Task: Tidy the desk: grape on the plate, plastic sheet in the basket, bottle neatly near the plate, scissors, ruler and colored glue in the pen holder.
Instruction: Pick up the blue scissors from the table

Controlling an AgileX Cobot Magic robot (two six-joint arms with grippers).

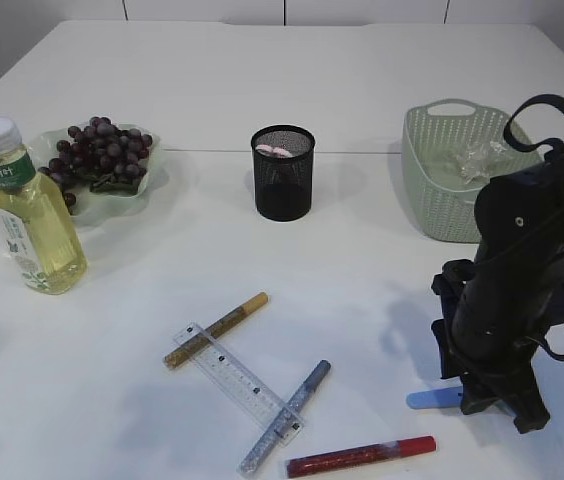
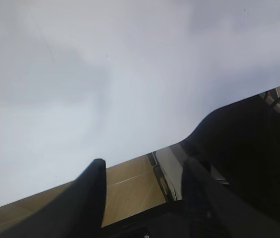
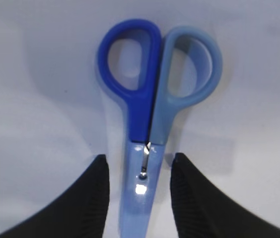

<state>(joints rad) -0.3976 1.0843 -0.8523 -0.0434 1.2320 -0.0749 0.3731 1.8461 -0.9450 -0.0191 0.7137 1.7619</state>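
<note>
A: Blue plastic scissors (image 3: 150,124) lie flat on the white desk (image 1: 362,90), with the right gripper (image 3: 139,186) low over them. Its two black fingers (image 3: 93,198) stand open, one on each side of the blade part, not squeezing yet.

B: So it is the scissors' turn?

A: I think so. Next the fingers should close on the scissors, lift them, and carry them to the black mesh pen holder (image 1: 283,172), well away from the scissors.

B: And the left gripper (image 2: 142,171)?

A: Open too, holding nothing, out over the desk edge. Left of the scissors lie the clear ruler (image 1: 237,378) and three glitter glue sticks (image 1: 360,456), waiting.
</note>
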